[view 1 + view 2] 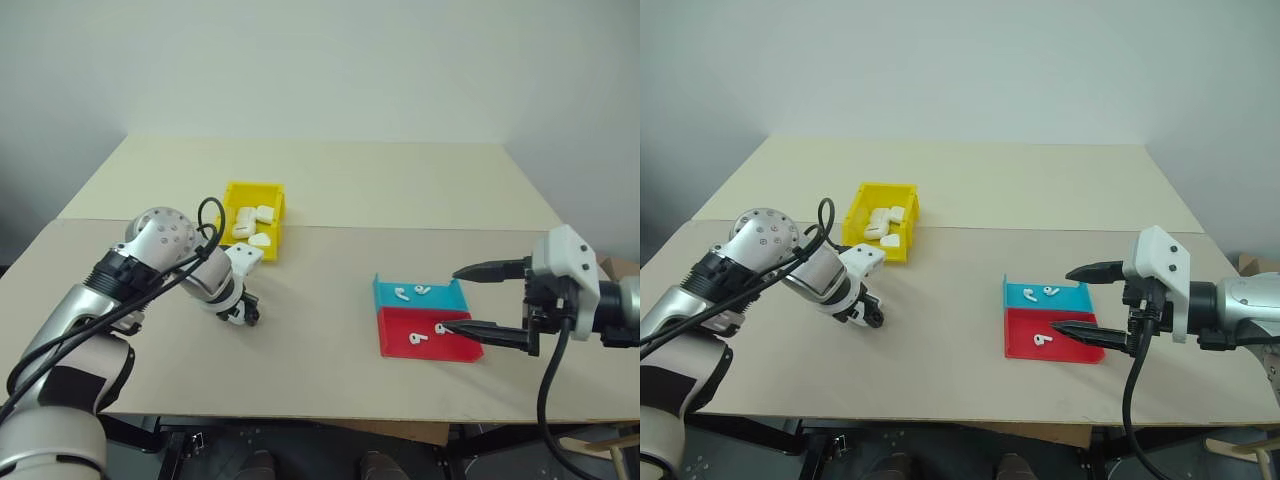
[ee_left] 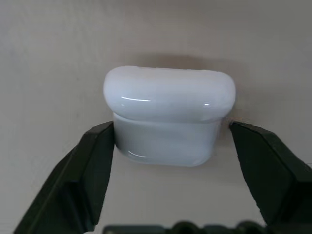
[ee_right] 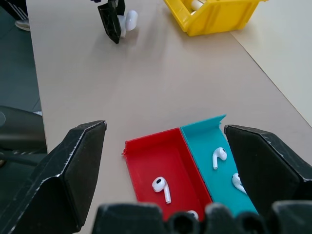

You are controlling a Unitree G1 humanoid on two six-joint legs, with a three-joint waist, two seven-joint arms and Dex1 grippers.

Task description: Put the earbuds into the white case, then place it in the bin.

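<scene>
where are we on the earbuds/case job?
Done: several white cases already lie in the yellow bin.
In hand: the left gripper has its fingers on either side of a closed white case on the table; the left finger touches it, a sliver of gap shows at the right one.
Left: earbuds still sit in the red tray and blue tray, where the right gripper hangs open.

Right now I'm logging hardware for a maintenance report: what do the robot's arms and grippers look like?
Both arms are silver-grey with black joint bands and loose black cables. The left gripper and right gripper each have two tapered black fingers on a white housing. The left wrist carries a perforated silver dome.
</scene>
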